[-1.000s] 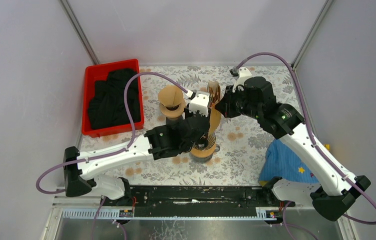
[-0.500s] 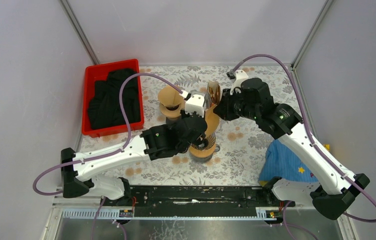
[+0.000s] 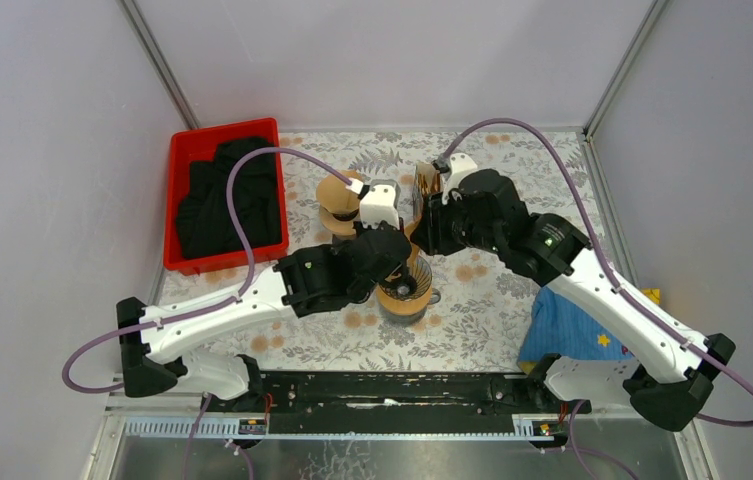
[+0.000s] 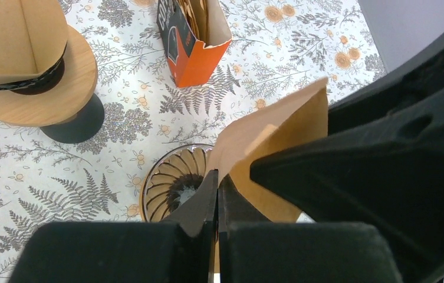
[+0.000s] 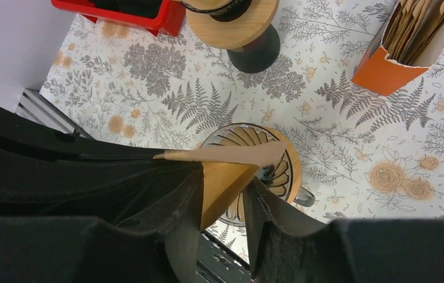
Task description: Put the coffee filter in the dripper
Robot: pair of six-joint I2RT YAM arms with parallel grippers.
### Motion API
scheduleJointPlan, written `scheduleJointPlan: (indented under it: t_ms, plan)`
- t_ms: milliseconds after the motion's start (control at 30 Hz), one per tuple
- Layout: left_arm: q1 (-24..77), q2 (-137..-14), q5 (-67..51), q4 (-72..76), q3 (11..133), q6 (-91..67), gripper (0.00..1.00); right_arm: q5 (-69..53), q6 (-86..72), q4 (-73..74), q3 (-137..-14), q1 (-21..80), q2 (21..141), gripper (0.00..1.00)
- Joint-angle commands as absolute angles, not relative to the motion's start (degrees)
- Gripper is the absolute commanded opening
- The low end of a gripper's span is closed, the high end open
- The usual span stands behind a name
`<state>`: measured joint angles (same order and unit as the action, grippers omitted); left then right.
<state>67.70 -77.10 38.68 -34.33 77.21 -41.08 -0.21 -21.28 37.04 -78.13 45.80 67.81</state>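
While the left gripper pinches tight on one edge of the brown coffee filter, the right gripper stands with its jaws parted on either side of the same paper, and a gap shows between the filter and one finger. The filter hangs between the two tools, folded and tilted, directly above the mouth of the ribbed glass dripper. The dripper sits just below both sets of fingertips, and the filter is not seated in it. Ahead of the left gripper, beyond the dripper, an orange box of spare filters stands open on the floral tablecloth. Ahead and to that gripper's left, a wooden-collared stand carries another paper cone. Farther off to the left gripper's left, a red bin holds black cloth. Well behind the right gripper, beside its arm, lies a blue cloth.
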Motion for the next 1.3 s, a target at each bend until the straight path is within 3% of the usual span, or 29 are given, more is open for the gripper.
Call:
scheduleJointPlan:
  t_ms: [0, 400, 500, 633, 867, 967, 1267]
  plan:
    - [66.4, -77.9, 37.5, -37.2, 79.7, -45.2, 0.0, 6.7, -23.2, 37.1, -77.8, 49.0, 68.9, 0.38]
    - [65.1, -78.0, 34.8, -38.5, 79.6, -47.6, 0.0, 12.9, -25.8, 38.3, -75.8, 53.0, 69.4, 0.48]
    - [64.8, -77.7, 34.2, -39.5, 79.5, -47.9, 0.0, 13.1, -25.9, 39.3, -75.9, 53.3, 69.6, 0.42]
    - [64.1, -76.9, 33.9, -41.5, 79.4, -48.4, 0.0, 13.0, -25.9, 41.3, -76.4, 53.3, 69.8, 0.27]
    - [62.3, -77.4, 30.4, -44.8, 79.6, -47.5, 0.0, 11.4, -24.9, 45.4, -78.4, 53.3, 71.5, 0.17]
    - [62.0, -77.7, 29.2, -46.2, 79.8, -47.1, 0.0, 9.9, -24.5, 46.1, -78.7, 53.3, 72.0, 0.08]
    - [60.3, -78.6, 25.0, -49.7, 80.1, -45.6, 0.0, 7.9, -22.4, 49.3, -80.4, 53.3, 74.3, 0.06]
